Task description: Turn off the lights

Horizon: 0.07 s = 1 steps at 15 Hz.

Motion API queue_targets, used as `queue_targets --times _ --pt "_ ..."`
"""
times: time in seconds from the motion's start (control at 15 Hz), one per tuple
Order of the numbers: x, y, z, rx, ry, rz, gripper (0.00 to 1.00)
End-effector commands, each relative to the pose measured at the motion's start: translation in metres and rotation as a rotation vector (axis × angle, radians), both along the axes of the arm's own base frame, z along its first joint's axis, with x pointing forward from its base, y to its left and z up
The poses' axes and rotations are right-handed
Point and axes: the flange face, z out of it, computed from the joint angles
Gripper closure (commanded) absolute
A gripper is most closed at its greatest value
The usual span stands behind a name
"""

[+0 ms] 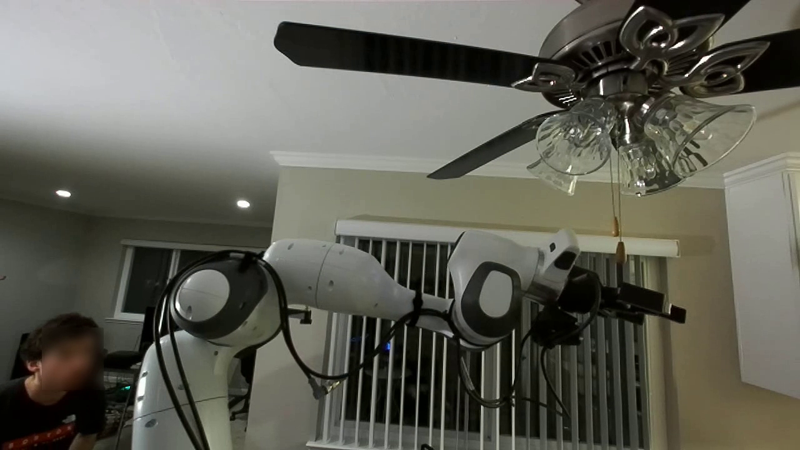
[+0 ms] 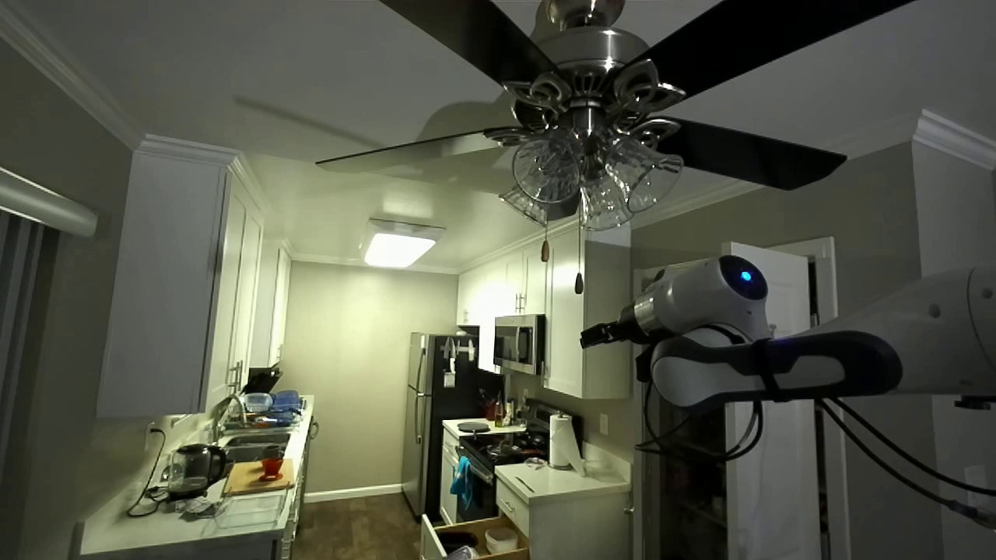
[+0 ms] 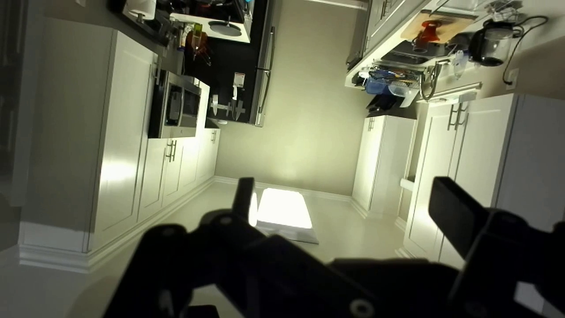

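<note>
The lights are a cluster of ribbed glass bell shades under the ceiling fan, seen in both exterior views [image 1: 574, 142] [image 2: 547, 167]; no glow shows in them. Two thin pull chains hang below, ending in a higher pull [image 1: 615, 226] [image 2: 545, 250] and a lower pull [image 1: 620, 252] [image 2: 578, 282]. My gripper shows in both exterior views [image 1: 669, 306] [image 2: 597, 336], below the pulls and apart from the shades. In the wrist view the gripper [image 3: 343, 196] is open, with wide-apart fingers and nothing between them. The chains and shades are out of the wrist view.
Dark fan blades [image 1: 406, 53] [image 2: 747, 152] spread above the arm. A white wall cabinet [image 1: 765, 281] and window blinds [image 1: 400, 337] stand near the arm. A lit kitchen ceiling panel [image 2: 399, 249] [image 3: 284, 208] glows beyond. A person [image 1: 59, 381] is at the lower left in an exterior view.
</note>
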Motion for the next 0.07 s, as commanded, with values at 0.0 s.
queue_targets --times 0.0 --pt "-0.0001 -0.0001 0.0 0.0 0.0 0.0 0.0"
